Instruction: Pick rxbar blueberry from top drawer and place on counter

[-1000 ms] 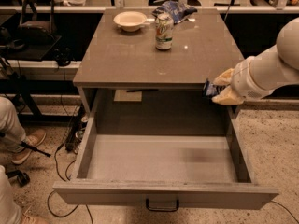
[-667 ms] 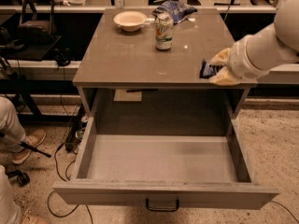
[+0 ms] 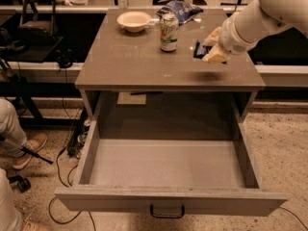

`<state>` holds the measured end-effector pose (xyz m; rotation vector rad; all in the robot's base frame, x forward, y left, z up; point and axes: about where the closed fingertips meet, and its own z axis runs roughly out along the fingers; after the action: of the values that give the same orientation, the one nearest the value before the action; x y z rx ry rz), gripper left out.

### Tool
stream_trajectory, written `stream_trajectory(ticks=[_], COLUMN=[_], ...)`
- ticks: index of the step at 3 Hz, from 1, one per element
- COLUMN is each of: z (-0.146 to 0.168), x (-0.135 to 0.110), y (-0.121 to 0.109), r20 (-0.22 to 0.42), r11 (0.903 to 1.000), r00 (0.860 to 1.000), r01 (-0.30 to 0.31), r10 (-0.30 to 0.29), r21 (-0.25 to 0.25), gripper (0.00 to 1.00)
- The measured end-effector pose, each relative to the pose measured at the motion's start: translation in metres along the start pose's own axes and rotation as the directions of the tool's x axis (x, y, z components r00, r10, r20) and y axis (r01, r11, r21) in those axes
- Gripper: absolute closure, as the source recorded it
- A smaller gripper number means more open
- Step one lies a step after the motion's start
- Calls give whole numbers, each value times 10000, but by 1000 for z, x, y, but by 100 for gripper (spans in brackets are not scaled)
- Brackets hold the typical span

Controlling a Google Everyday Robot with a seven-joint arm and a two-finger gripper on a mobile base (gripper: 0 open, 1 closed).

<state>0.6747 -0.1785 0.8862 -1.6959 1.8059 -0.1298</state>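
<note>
My gripper [image 3: 210, 46] hangs above the right part of the counter [image 3: 130, 61], opening around the rxbar blueberry [image 3: 199, 49], a small dark blue wrapper that shows between the pale fingers. The bar is a little above the counter surface, and its shadow lies just below it. The white arm comes in from the upper right. The top drawer [image 3: 168, 167] stands pulled fully open below the counter, its grey floor bare. Its black pull handle [image 3: 167, 211] shows on the front panel.
A green soda can [image 3: 169, 32], a white bowl [image 3: 134, 20] and a puffy blue chip bag [image 3: 180, 9] stand at the back of the counter. A person's legs and shoes [image 3: 19, 148] and cables lie on the floor at left.
My gripper has carried the rxbar from over the open drawer up and left, over the counter surface.
</note>
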Motion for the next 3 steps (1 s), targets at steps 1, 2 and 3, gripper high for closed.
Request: stream_trajectory(ticks=[1, 2, 3], z=[25, 45, 56], x=[-3, -2, 0], y=[-23, -35, -41], r20=[-23, -110, -200], r11=[9992, 9967, 9947], r00=[9998, 9989, 9980], r01=[-223, -470, -622], r10=[222, 464, 607], r21=[-330, -654, -817], gripper=[59, 34, 13])
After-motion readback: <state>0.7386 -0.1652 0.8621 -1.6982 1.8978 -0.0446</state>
